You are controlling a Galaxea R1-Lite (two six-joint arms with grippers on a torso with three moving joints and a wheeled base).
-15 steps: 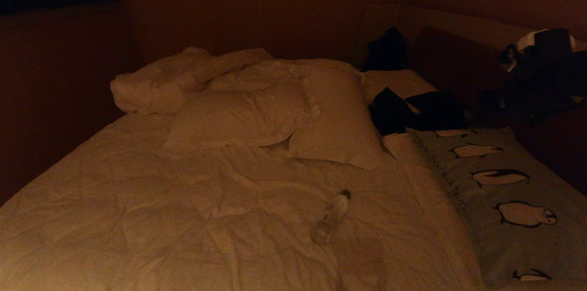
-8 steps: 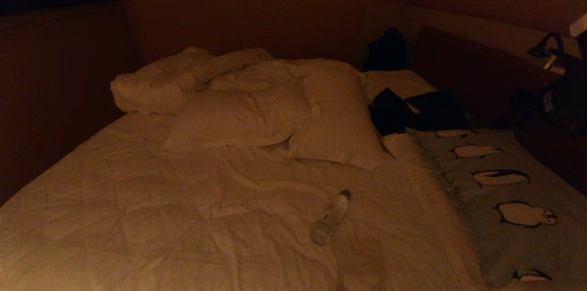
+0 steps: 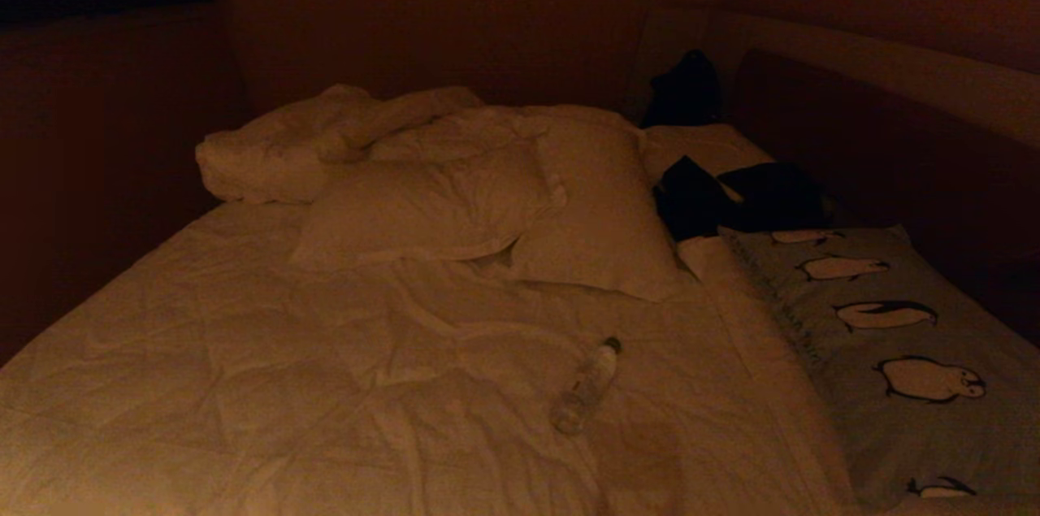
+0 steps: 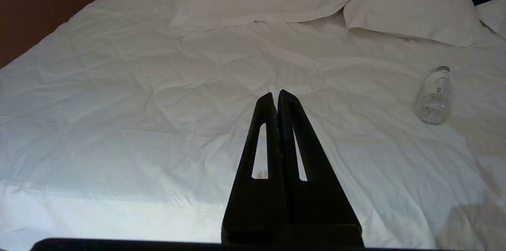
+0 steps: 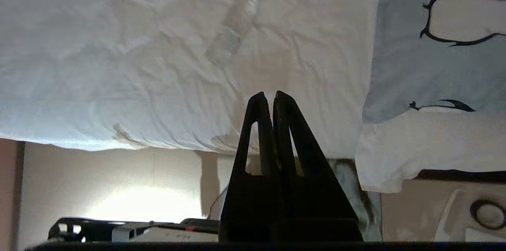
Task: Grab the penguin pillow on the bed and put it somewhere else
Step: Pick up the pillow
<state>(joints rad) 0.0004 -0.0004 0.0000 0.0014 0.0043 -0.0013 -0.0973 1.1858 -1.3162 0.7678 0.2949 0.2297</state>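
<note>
The penguin pillow (image 3: 894,345) lies flat along the right side of the bed (image 3: 244,353), grey-blue with a row of black-and-white penguins. No arm shows in the head view. In the right wrist view my right gripper (image 5: 269,95) is shut and empty, hanging over the near edge of the duvet. The penguin pillow (image 5: 403,57) lies off to its side, apart from it. My left gripper (image 4: 275,93) is shut and empty above the white duvet (image 4: 138,104), far from the pillow.
A clear plastic bottle (image 3: 587,384) lies on the duvet mid-bed. Two plain white pillows (image 3: 431,207) (image 3: 601,215) and a bunched duvet sit further back. Dark clothes (image 3: 731,195) lie at the penguin pillow's far end. The padded headboard (image 3: 894,69) runs along the right.
My right arm, which hung over the headboard at the upper right of the head view, has swung out of that view to the right. The penguin pillow has not moved.
</note>
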